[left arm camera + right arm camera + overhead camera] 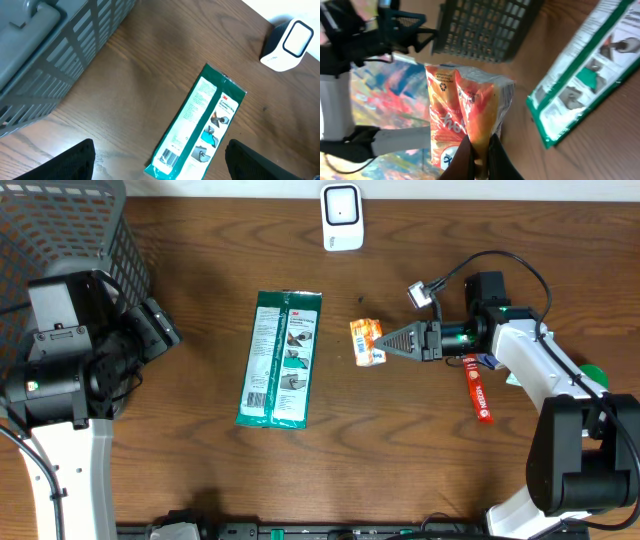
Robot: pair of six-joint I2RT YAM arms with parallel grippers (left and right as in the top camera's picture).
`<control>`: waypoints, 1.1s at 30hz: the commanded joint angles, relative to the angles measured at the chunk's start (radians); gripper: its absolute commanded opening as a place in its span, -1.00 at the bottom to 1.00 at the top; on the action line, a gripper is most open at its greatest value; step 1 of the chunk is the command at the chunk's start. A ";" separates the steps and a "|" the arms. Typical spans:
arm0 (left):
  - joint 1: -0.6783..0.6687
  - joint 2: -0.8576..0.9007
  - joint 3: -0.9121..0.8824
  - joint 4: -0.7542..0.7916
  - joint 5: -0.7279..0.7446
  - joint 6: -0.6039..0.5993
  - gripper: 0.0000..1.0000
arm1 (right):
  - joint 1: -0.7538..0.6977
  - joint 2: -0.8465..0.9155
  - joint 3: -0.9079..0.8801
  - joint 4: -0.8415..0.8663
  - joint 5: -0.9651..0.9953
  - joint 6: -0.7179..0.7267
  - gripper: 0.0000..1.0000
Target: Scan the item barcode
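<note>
Overhead: pinches the orange snack packet (pixel 366 342) in the clenched right fingers (pixel 392 342), right of worktop centre, well apart from the white scanner (pixel 342 218) at the far edge.

Left wrist: shows the left fingers (pixel 75 161) spread wide, empty, left of the green pack (pixel 200 130).

Right wrist: confirms the grip on the packet's lower edge.

Seems past the pickup; yet to present the barcode to the scanner.

green package (pixel 200 125): red "3M" logo toward far end; barcode at near end; other print too small
orange packet (pixel 465 115): white letters "ho…", partly hidden
red tube (pixel 477 388): white print, illegible
</note>
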 commanded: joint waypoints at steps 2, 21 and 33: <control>0.005 0.002 0.002 -0.003 -0.006 0.013 0.63 | -0.002 -0.006 0.000 -0.054 -0.092 -0.039 -0.98; 0.005 0.002 0.002 -0.003 -0.006 0.013 0.63 | 0.037 -0.006 0.000 -0.129 -0.092 -0.040 -0.98; 0.005 0.002 0.002 -0.003 -0.006 0.013 0.63 | 0.043 -0.006 0.000 -0.129 -0.092 -0.040 -0.98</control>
